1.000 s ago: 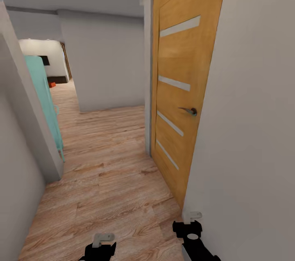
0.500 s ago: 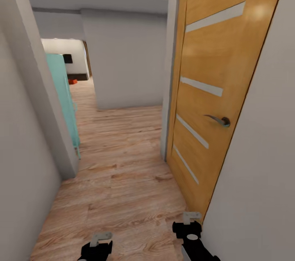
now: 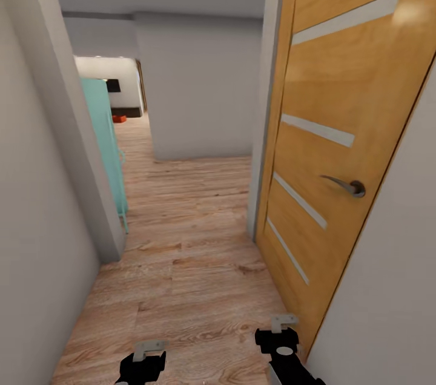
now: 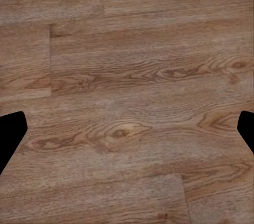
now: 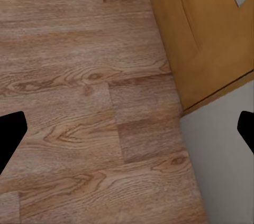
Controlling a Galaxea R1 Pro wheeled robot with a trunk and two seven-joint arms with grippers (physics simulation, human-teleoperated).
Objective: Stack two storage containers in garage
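Place: you are in a narrow hallway on a light wood-plank floor, white walls close on both sides.
Door: a wooden door with pale strips and a metal handle stands just to your right.
Left side: a teal panel juts out past the wall corner.
Container: far down the hall, in the lit room, you can see a small orange-red container on the floor beside a dark low cabinet.
Left gripper: jaws spread wide, nothing between them, over bare planks.
Right gripper: jaws spread wide, empty, over planks beside the door's bottom edge.
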